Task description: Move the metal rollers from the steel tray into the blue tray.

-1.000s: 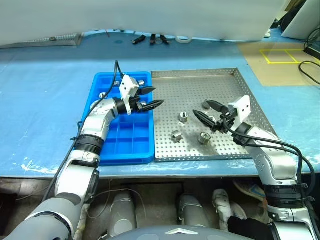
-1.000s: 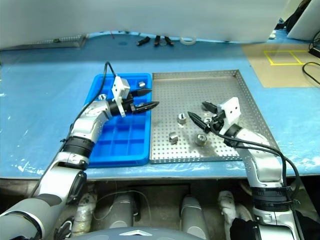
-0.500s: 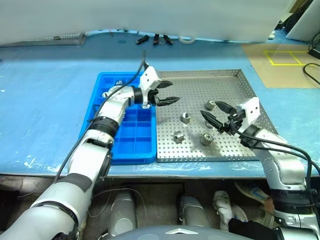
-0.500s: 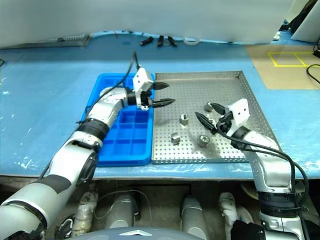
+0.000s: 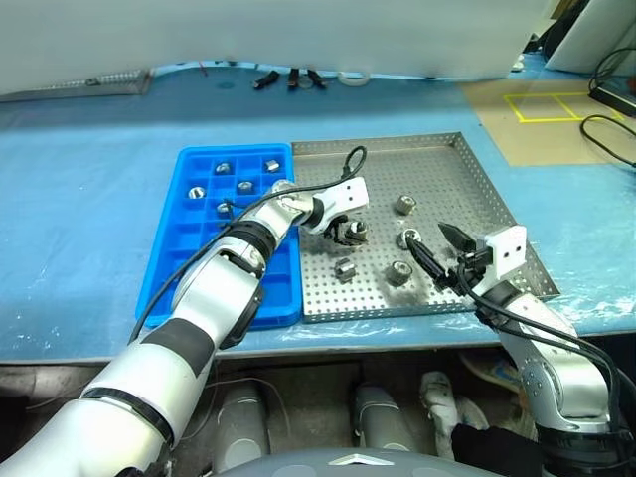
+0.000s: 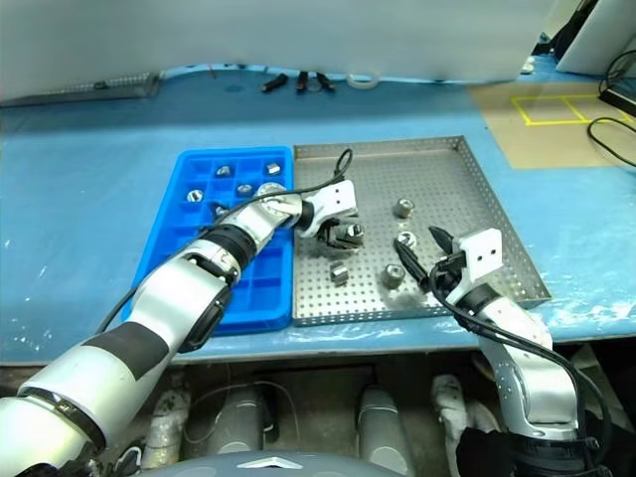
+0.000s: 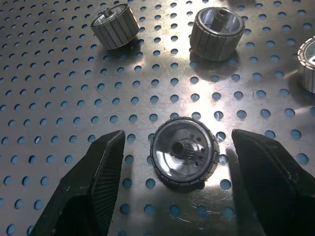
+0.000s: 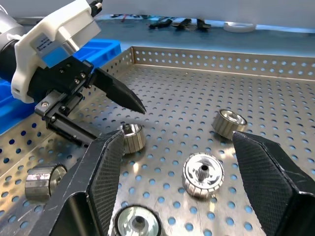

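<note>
Our left gripper [image 7: 177, 191] hangs low over the steel tray [image 5: 467, 179], fingers spread wide either side of one metal roller [image 7: 183, 158] without touching it, while our right gripper [image 5: 434, 250] waits open and empty nearby.

I see glossy, ribbed metal rollers [image 7: 184, 158] on the brushed, perforated steel tray [image 5: 447, 174], a smooth shiny plastic blue tray [image 5: 179, 238] at its nine o'clock, and matt, textured black fingers [image 7: 93, 177] on the left gripper [image 5: 345, 234].
</note>
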Motion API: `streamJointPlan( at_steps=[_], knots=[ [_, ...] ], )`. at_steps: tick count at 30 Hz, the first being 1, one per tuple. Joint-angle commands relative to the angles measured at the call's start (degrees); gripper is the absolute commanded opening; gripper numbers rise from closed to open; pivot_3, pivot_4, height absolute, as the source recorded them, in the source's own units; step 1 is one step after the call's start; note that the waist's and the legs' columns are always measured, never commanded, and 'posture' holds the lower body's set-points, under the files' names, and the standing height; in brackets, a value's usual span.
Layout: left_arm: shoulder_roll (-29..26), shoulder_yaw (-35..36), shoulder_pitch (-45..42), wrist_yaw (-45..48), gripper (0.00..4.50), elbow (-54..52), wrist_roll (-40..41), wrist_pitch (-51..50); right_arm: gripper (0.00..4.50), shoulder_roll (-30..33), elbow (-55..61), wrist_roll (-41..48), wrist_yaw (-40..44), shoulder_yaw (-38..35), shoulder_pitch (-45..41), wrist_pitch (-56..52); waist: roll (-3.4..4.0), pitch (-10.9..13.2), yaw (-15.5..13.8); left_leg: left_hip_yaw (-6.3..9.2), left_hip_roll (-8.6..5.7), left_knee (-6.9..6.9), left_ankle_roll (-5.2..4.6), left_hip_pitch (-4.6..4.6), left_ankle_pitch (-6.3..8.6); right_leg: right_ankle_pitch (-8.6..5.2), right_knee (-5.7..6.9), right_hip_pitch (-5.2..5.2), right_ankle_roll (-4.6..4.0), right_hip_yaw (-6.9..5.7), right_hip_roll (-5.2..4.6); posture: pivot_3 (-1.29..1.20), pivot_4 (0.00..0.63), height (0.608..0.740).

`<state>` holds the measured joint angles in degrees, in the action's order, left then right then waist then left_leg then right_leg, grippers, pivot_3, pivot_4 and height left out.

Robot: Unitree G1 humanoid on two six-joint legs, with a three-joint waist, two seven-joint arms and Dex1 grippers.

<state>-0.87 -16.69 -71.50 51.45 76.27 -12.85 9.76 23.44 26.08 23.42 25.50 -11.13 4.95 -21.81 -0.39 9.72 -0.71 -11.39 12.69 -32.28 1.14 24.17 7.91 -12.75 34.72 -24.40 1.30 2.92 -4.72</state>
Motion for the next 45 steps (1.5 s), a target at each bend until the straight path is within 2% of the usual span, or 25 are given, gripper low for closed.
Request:
streamJointPlan(
  at_steps=[1,9,12,14,16,19,21,25,31,38,45],
  knots=[
    [0.7,0.1,-1.0,-2.7,3.64,0.3,-1.8,-0.3,3.67,0.0,3.5,0.3,-1.1,-1.9,1.1,0.8,0.00,0.0,0.1,0.00,-0.01,0.00,-0.01,0.00,0.01,0.00,-0.02,0.00,0.00,0.00,0.00,-0.48,0.150,0.740],
    [1.0,-0.7,1.6,-3.5,3.64,1.1,-4.9,-1.3,3.67,0.5,4.3,0.5,-2.2,-2.3,1.8,0.4,0.00,0.0,0.9,0.00,-0.01,0.01,-0.07,-0.02,0.04,-0.01,-0.08,0.06,0.00,-0.02,-0.01,-0.49,0.150,0.740],
    [0.3,-0.9,2.3,-3.8,3.05,1.1,-5.5,-1.0,3.69,0.7,4.0,0.5,-2.1,-2.3,1.4,0.3,-0.01,0.0,1.3,0.00,-0.06,0.00,-0.10,-0.11,0.06,-0.01,-0.10,0.15,0.01,-0.02,-0.07,-0.48,0.150,0.740],
    [0.2,-0.7,2.4,-5.3,2.39,1.0,-5.6,-1.6,3.69,0.8,3.8,0.5,-2.1,-2.1,1.0,0.3,-0.01,0.0,1.4,0.00,-0.18,0.00,-0.12,-0.16,0.07,-0.02,-0.10,0.21,0.01,-0.04,-0.27,-0.48,0.150,0.740],
    [0.0,-0.4,2.5,-4.4,2.39,1.0,-5.3,-1.3,3.69,0.8,3.6,0.4,-2.1,-1.8,0.7,0.3,-0.01,0.0,1.6,0.00,-0.34,-0.03,-0.17,-0.21,0.10,-0.02,-0.09,0.26,0.02,-0.04,-0.37,-0.48,0.150,0.740],
    [-0.6,0.1,2.7,-3.8,1.91,0.8,-4.9,-0.8,3.69,0.8,3.6,0.5,-1.8,-1.3,0.3,0.2,-0.02,0.0,1.8,0.01,-0.54,-0.07,-0.25,-0.20,0.15,-0.09,-0.10,0.26,0.17,-0.01,-0.56,-0.46,0.150,0.740],
    [-0.8,0.3,2.7,-4.5,1.87,0.8,-5.0,-1.2,3.69,0.9,3.5,0.6,-1.6,-1.3,0.1,0.1,-0.02,0.0,1.8,0.01,-0.59,-0.07,-0.28,-0.20,0.16,-0.18,-0.11,0.26,0.33,0.00,-0.59,-0.45,0.150,0.740],
    [-1.6,2.5,2.4,-2.5,1.87,0.6,-3.0,-0.8,3.69,1.3,3.1,0.8,-1.0,-1.3,-0.5,-0.2,-0.03,0.0,1.8,0.01,-0.59,-0.07,-0.30,-0.17,0.18,-0.04,-0.12,0.25,0.09,-0.02,-0.59,-0.45,0.150,0.740],
    [-3.2,11.8,-1.4,7.7,1.87,-2.0,6.5,0.1,3.69,1.3,3.2,1.5,0.3,-0.7,-1.8,-1.0,-0.04,0.0,1.5,0.01,-0.58,0.04,-0.34,0.11,0.20,-0.08,-0.15,0.01,0.16,-0.05,-0.58,-0.41,0.150,0.740],
    [-11.1,19.2,-4.1,24.5,1.87,-10.1,16.5,-2.1,3.69,2.1,2.0,2.5,3.1,1.5,-7.3,-2.5,-0.06,0.0,1.4,0.00,-0.56,0.06,-0.49,0.50,0.26,-0.07,-0.05,-0.39,0.15,-0.13,-0.59,-0.33,0.150,0.740],
    [-24.1,21.6,0.4,25.9,1.87,-21.3,19.5,-6.7,3.69,2.5,-4.1,3.5,9.5,6.7,-18.4,-3.6,-0.02,0.1,0.7,0.00,-0.48,0.08,-0.37,0.44,0.21,-0.08,0.04,-0.37,0.14,-0.20,-0.57,-0.16,0.150,0.740]
  ],
)
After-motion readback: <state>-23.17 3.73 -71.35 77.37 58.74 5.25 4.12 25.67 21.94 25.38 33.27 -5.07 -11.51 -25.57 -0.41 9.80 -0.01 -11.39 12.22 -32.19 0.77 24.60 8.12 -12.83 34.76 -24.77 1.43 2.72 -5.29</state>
